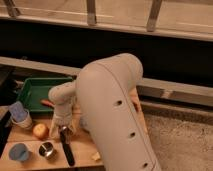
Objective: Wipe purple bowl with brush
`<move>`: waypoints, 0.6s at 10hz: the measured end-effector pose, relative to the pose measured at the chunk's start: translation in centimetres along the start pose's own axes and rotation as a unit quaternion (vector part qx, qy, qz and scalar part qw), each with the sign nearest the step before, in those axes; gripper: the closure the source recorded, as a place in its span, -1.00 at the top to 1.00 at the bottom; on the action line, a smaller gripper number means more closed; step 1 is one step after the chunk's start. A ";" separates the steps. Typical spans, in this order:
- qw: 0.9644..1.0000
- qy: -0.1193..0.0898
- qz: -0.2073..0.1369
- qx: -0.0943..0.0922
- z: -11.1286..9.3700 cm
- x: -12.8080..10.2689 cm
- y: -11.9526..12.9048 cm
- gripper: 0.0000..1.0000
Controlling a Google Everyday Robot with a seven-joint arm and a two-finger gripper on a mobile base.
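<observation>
The brush (66, 148) is a long black tool lying on the wooden table (30, 165), its far end right under my gripper. My gripper (62, 128) hangs at the end of the white arm (112, 110), low over the table and at the brush's upper end. I cannot tell whether it has hold of the brush. The purple bowl does not show; the bulky arm covers the middle of the table.
A green tray (30, 90) with an orange item (46, 103) stands at the back left. A blue-topped white cup (19, 115), a yellow-orange fruit (40, 131), a small blue cup (19, 151) and a metal cup (46, 149) sit left of the brush. A yellow piece (95, 156) lies to its right.
</observation>
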 end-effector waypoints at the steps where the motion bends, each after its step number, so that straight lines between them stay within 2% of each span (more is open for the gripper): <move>1: 1.000 0.000 -0.003 0.007 -0.1 0.1 -0.1 -0.03; 4: 1.000 -0.001 -0.010 0.025 -0.1 0.3 -0.3 -0.67; 6: 0.999 -0.008 -0.007 0.032 -0.7 0.5 -0.7 -0.98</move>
